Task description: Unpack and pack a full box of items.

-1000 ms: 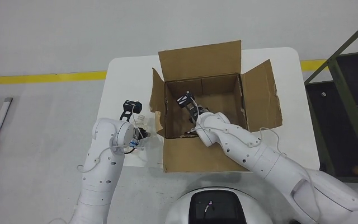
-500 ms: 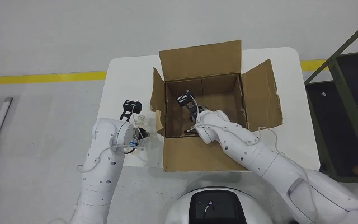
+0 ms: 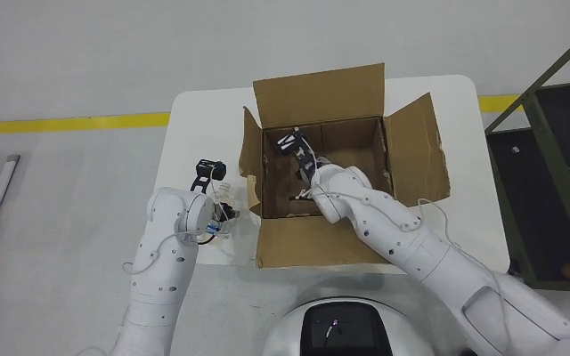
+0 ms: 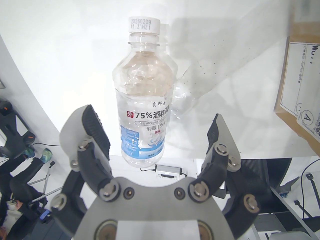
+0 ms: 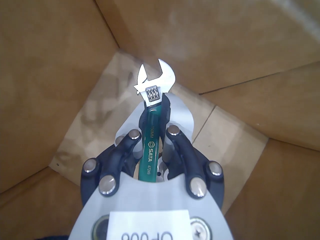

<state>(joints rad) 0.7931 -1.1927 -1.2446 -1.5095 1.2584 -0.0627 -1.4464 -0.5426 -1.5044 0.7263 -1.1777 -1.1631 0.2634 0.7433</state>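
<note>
The box (image 3: 303,245) of brown cardboard is set on the white worktop (image 3: 205,116) with all four flaps folded outward. The right arm is seen in the top view reaching down into it near its left wall.

Inside the box (image 5: 225,26), an adjustable wrench (image 5: 153,86) with a green handle is pinched by the right pincer (image 5: 155,111), whose fingers are pressed against the handle from both sides. The steel head of the wrench is pointed towards a bottom corner of the box. Whether the head is touching the cardboard floor cannot be told.

Outside the box, to its left, a clear bottle (image 4: 143,96) with a white cap and a blue and white label is seen on the worktop. It appears to be lying on its side, cap turned away from the left arm, though the angle leaves this uncertain. The left pincer (image 4: 155,123) is spread wide, one finger on either side of the labelled lower part of the bottle, and neither pad is touching it. A labelled outer wall of the box (image 4: 300,81) is seen beside the bottle.
</note>
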